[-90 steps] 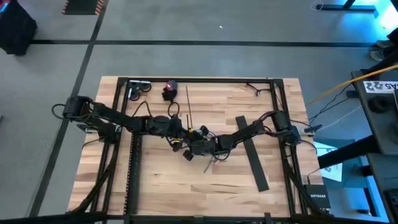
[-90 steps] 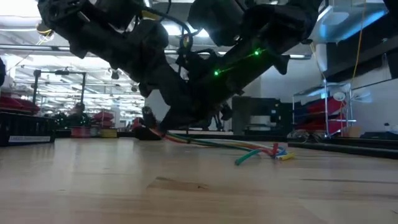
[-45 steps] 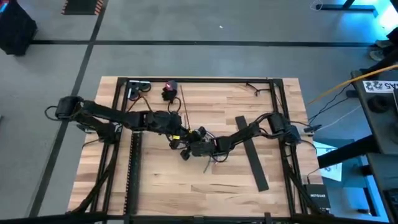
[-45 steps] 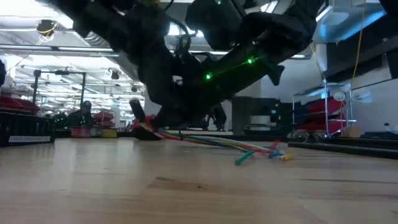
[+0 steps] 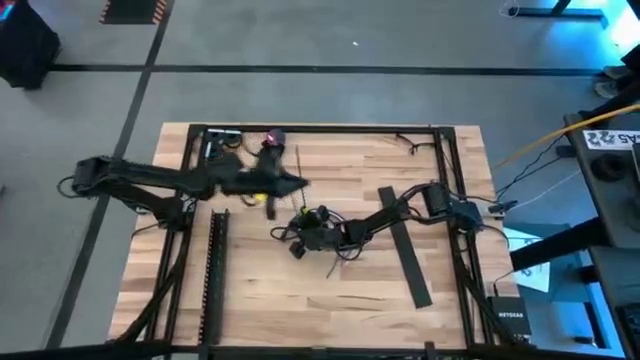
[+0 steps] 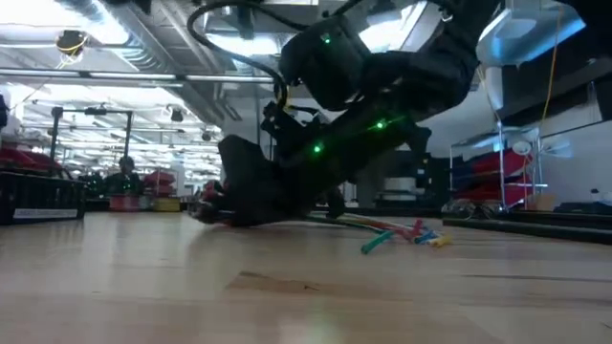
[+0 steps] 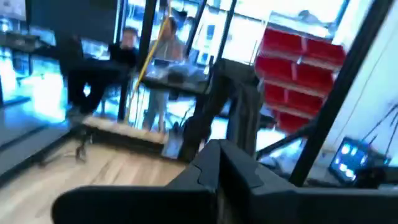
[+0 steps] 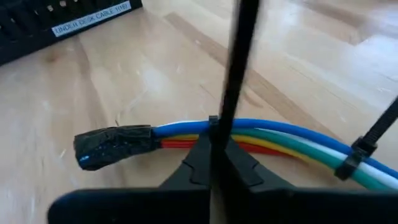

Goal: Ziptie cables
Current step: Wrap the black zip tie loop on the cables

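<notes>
While the left end effector hangs toward the back of the tabletop, well apart from the work and with a finger state I cannot tell, the right end effector sits low near the middle, pressed together on a thin dark zip tie that stands up from the cables. The cables lie flat on the wood just in front of it, one end wrapped in dark tape; a second zip tie already circles them further along. The step in hand looks like cinching this tie. Next, the strap probably needs a steady pull along its length while the bundle is kept from sliding.
</notes>
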